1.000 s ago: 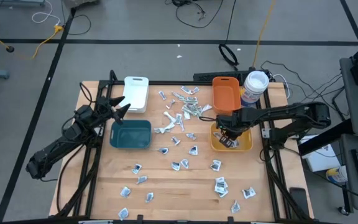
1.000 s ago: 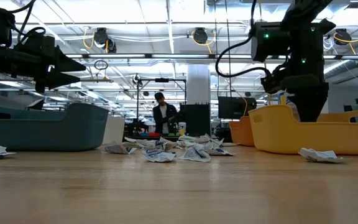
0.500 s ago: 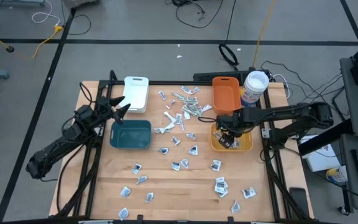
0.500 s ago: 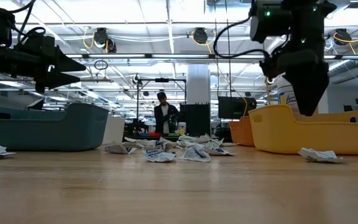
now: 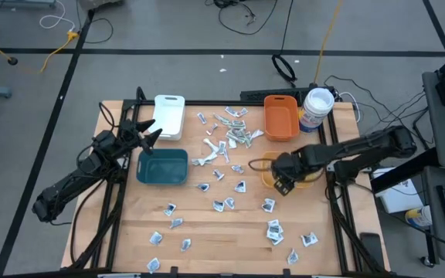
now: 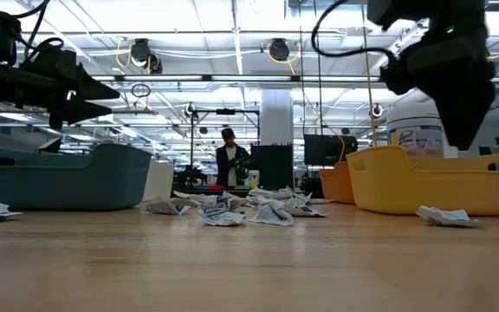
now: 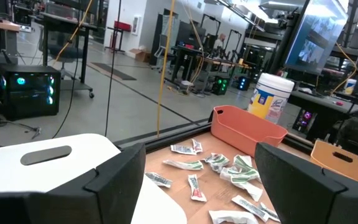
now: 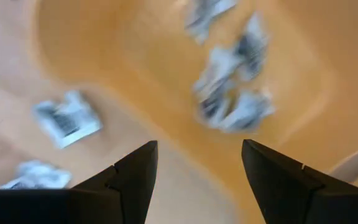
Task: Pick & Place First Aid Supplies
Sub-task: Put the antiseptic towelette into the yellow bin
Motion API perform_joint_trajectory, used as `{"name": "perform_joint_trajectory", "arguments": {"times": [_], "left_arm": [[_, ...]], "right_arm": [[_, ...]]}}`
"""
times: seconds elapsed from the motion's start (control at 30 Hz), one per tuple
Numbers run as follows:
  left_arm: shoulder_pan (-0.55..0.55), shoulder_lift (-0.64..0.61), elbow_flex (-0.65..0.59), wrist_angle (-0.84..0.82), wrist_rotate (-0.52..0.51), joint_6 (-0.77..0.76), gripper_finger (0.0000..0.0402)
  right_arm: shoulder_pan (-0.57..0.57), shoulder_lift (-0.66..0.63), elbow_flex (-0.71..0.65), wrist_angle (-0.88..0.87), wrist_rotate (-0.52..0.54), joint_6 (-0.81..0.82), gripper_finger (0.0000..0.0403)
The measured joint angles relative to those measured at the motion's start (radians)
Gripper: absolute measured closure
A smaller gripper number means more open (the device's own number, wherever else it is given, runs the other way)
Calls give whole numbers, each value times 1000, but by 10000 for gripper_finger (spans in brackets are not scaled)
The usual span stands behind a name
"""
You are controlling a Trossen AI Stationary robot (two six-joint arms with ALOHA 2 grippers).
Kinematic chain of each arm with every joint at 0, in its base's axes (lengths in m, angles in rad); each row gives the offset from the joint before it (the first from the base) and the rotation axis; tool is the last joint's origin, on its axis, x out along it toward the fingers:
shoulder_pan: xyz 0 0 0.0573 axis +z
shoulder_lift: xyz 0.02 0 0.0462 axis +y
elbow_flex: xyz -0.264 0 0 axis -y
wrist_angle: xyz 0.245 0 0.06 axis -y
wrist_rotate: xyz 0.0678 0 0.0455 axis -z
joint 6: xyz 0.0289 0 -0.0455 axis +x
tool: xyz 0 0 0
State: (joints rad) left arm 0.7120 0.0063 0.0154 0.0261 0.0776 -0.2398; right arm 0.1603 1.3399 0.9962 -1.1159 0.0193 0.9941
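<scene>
**Right tool open above the yellow bin, empty**

The right tool (image 5: 283, 185) hangs over the near edge of the yellow bin (image 5: 313, 179), its two fingers spread apart with nothing between them. Its wrist view looks down into that bin, where a few packets (image 8: 232, 81) lie bunched on the floor; two more packets (image 8: 67, 118) lie on the worktop (image 5: 207, 224) just outside the bin's wall.

The left tool (image 5: 151, 133) waits on the far side of the worktop from the yellow bin, above the gap between the teal bin (image 5: 162, 166) and the white bin (image 5: 169, 116). Its fingers stand wide apart and hold nothing.

Most supplies are loose on the worktop. A thick cluster (image 5: 230, 131) lies between the white bin and the orange bin (image 5: 281, 117), beyond the yellow bin. Others (image 5: 273, 229) are strewn across the near part of the worktop, in front of the yellow bin and the teal one. The tub (image 5: 316, 108) stands beside the orange bin, at the corner behind the yellow bin.

In the low view a person (image 6: 229, 165) stands far back in the room.
</scene>
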Motion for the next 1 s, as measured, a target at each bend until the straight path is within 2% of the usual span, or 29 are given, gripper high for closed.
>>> {"name": "perform_joint_trajectory", "arguments": {"times": [0.3, 0.67, 0.83, 1.0], "left_arm": [[0, 0, 0, 0, 0, 0, 96], [0, 0, 0, 0, 0, 0, 96], [0, 0, 0, 0, 0, 0, 96], [0, 0, 0, 0, 0, 0, 96]], "right_arm": [[265, 0, 0, -3, -78, 307, 172], [573, 0, 0, 12, -103, 692, 172], [674, 0, 0, 64, -102, 796, 172], [728, 19, 0, 88, -100, 856, 172]]}}
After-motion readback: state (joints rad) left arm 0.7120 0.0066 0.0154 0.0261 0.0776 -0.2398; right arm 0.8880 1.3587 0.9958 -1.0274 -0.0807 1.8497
